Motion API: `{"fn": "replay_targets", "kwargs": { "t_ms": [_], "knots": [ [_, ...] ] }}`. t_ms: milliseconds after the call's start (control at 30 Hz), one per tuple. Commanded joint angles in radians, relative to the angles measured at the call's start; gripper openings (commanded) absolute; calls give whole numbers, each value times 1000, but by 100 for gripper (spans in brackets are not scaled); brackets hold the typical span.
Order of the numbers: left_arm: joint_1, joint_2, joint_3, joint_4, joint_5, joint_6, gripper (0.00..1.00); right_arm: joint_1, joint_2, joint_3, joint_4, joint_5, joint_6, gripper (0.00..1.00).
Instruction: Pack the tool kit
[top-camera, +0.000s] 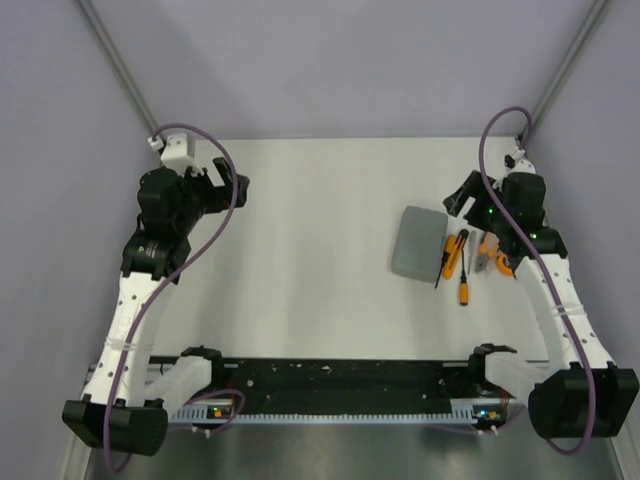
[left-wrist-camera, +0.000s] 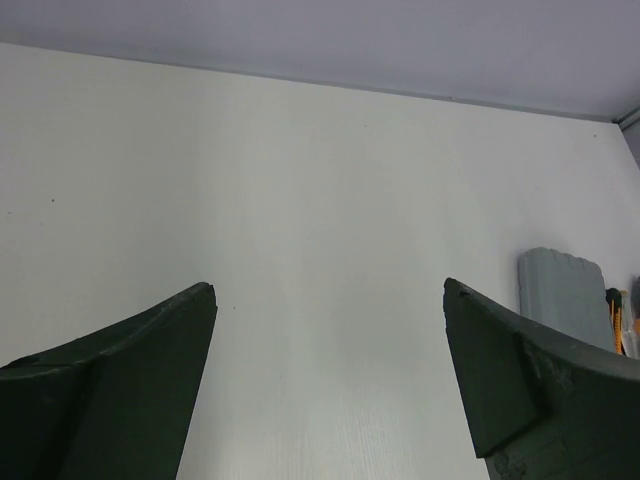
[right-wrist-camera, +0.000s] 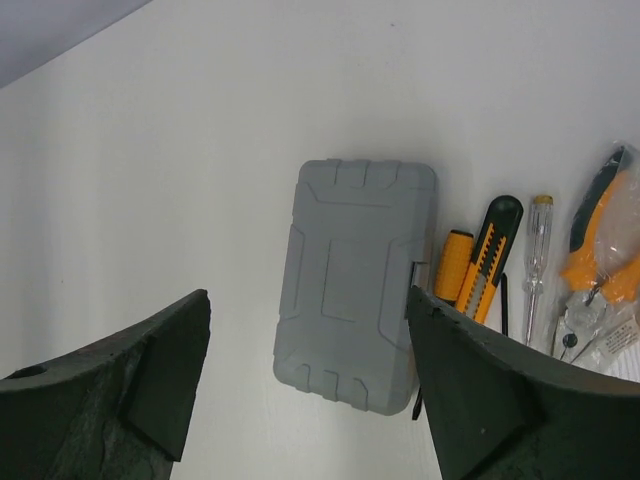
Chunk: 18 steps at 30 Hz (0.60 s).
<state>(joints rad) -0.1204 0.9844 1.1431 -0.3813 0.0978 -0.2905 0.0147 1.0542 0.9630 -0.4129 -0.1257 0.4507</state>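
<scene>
The tool kit's grey case (top-camera: 417, 243) lies flat on the white table at the right with its lid shut; it also shows as case (right-wrist-camera: 355, 280) and case (left-wrist-camera: 560, 295). Just right of it lie an orange screwdriver handle (right-wrist-camera: 452, 265), an orange-and-black knife-like tool (right-wrist-camera: 490, 258), a clear-handled screwdriver (right-wrist-camera: 536, 255) and orange-handled pliers (right-wrist-camera: 600, 245), seen from above as a cluster of tools (top-camera: 470, 262). My right gripper (top-camera: 462, 195) (right-wrist-camera: 308, 293) hangs open just right of the case's far end, holding nothing. My left gripper (top-camera: 225, 185) (left-wrist-camera: 328, 288) is open over bare table at the far left.
Grey walls (top-camera: 330, 60) close in the table at the back and sides. A black rail (top-camera: 330, 385) with both arm bases runs along the near edge. A purple cable (top-camera: 215, 230) loops beside the left arm.
</scene>
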Motion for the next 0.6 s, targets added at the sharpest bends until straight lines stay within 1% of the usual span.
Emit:
{"fn": "replay_targets", "kwargs": {
  "t_ms": [0, 167, 267, 367, 467, 567],
  "knots": [
    [1, -3, -26, 81, 45, -32, 98, -2, 13, -3, -7, -23, 8, 79],
    [1, 13, -51, 107, 150, -41, 98, -1, 90, 0, -9, -66, -26, 87],
    [1, 19, -81, 134, 201, -56, 98, 24, 105, -7, 5, 15, -32, 89],
    [1, 31, -100, 154, 220, -88, 98, 39, 147, 11, 5, 78, -38, 88],
    [1, 57, -105, 157, 226, -102, 98, 63, 208, 43, -23, 147, -27, 83],
    [1, 74, -115, 179, 230, -116, 98, 96, 262, 55, -26, 202, -15, 82]
  ]
}}
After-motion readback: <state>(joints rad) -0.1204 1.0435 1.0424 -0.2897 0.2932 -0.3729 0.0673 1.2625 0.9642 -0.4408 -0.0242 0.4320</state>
